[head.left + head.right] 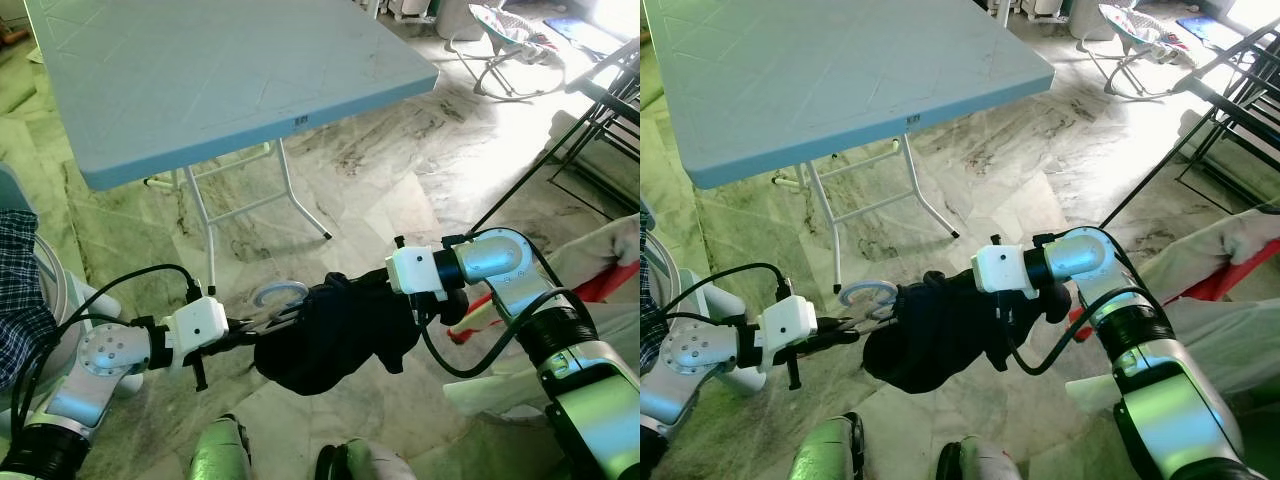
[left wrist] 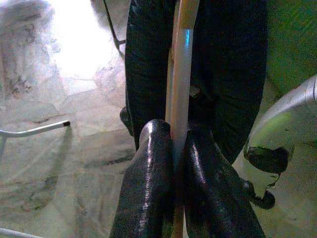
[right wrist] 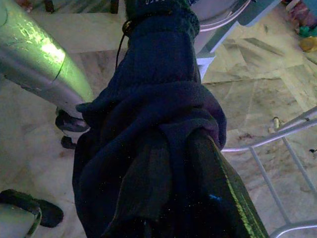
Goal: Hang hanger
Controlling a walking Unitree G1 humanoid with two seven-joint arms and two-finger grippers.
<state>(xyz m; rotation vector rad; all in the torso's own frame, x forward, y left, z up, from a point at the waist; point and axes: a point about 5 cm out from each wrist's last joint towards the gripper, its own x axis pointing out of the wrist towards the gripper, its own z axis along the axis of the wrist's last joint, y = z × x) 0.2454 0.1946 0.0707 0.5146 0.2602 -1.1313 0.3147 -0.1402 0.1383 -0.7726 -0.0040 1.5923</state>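
Note:
A pale plastic hanger (image 2: 181, 74) with a dark navy garment (image 1: 335, 335) bunched over it hangs between my two arms, low over the floor. Its round hook (image 1: 280, 294) sticks out on the left side of the cloth. My left gripper (image 1: 262, 322) is shut on the hanger's bare arm, to the side of the hook; in the left wrist view both black fingers (image 2: 148, 173) pinch the pale bar. My right gripper (image 1: 385, 300) is buried in the garment from the right, with its fingers (image 3: 223, 193) shut on the dark cloth (image 3: 148, 119).
A grey-blue folding table (image 1: 200, 80) stands ahead on white metal legs (image 1: 300, 205). A dark rack (image 1: 600, 110) is at the far right, with a baby bouncer (image 1: 505, 45) behind it. Plaid cloth (image 1: 20, 285) lies at the left, pale cloth (image 1: 610, 255) at the right. Marble floor lies between.

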